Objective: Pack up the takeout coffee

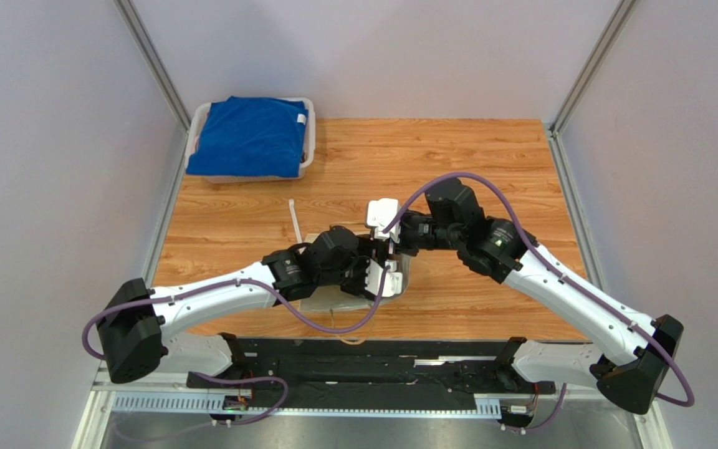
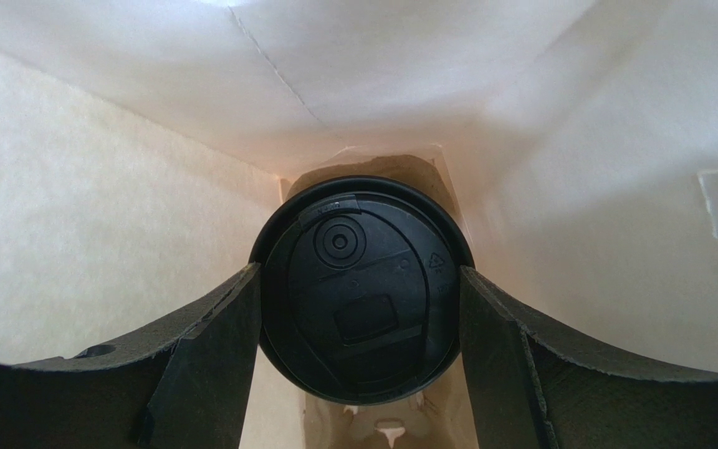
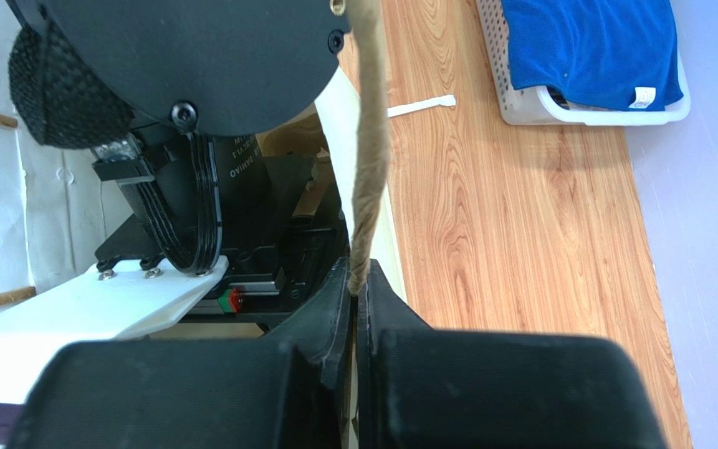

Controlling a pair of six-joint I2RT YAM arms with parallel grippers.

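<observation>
The takeout coffee [image 2: 358, 253] sits deep inside the paper bag [image 2: 101, 234]. Only its round black plastic lid shows, smooth and slightly glossy, with a raised ring and a moulded rectangular tab. The bag's walls are matte white paper, creased and folded, and rise around the cup on every side. A patch of brown shows at 12 o'clock behind the lid.

The left gripper [image 2: 361, 281] reaches down into the bag with its jaws spread wide. Its dark, rough-edged fingers [image 2: 213, 346] press the lid's rim at 9 and 3 o'clock — a grasp on the cup.

The right gripper [image 3: 358, 281] is clenched tight on the bag's handle [image 3: 370, 140], a twisted brown paper cord running straight up from between the fingers beside the bag's white edge.

From above, both arms meet at the middle of the wood-grain table [image 1: 484, 168]. A thin white straw [image 1: 292, 220] lies just beyond them at 11 o'clock. Farther off at 11 o'clock, a white perforated basket [image 1: 308, 140] holds a folded blue cloth [image 1: 250, 136].
</observation>
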